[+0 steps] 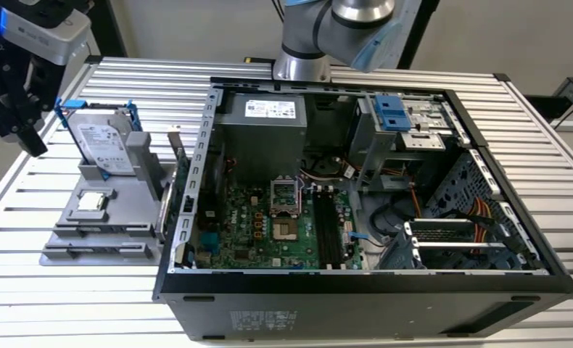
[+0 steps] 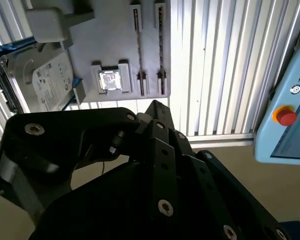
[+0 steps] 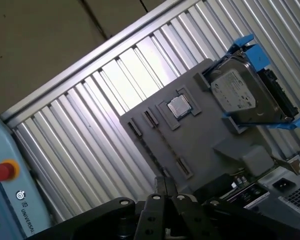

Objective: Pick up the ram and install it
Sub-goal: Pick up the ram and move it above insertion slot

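Slatted metal surface (image 1: 83, 304), with an open computer case (image 1: 364, 290) lying on it and a grey holder tray (image 1: 74, 217) just beside the case.

My hand (image 3: 160, 184) hangs well above the surface, off the side of the tray farthest from the case. It is drawn narrow, tips meeting, nothing held.

Below the hand in both wrist views is the tray. A processor chip (image 3: 178, 106) sits in its square pocket, and a hard drive (image 3: 242, 92) in a blue frame stands on edge.

As far as I can make out, the ram (image 1: 167, 206) is the thin sticks on edge in the two long slotted holders at the tray's front end. From my hand it sits toward the tray's front end, past the processor chip and well apart. The hard drive stands at the tray's back end.

Long black slots (image 1: 327, 232) on the board inside the case lie farther from the hand than the ram does.
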`<state>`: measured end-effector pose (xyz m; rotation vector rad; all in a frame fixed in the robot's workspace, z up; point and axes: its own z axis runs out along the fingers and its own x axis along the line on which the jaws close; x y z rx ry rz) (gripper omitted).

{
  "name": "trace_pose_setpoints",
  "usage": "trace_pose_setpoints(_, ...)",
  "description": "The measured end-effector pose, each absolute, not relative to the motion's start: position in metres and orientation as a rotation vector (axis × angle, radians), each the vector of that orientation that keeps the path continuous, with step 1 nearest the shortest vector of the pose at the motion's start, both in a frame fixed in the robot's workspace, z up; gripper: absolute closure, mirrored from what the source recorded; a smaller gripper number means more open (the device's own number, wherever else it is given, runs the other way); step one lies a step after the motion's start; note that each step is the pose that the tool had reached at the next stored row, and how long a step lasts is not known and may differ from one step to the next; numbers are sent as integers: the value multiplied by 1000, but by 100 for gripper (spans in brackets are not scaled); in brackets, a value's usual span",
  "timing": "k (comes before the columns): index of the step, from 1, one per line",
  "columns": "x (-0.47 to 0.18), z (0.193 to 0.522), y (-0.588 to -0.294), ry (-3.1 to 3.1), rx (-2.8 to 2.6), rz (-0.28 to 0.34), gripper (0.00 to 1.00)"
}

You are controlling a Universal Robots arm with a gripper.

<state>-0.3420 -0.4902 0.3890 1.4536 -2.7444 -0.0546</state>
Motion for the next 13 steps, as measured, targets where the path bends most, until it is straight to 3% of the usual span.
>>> trace_pose_setpoints(13, -342, 389, -490, -2648, 1619, -51, 100)
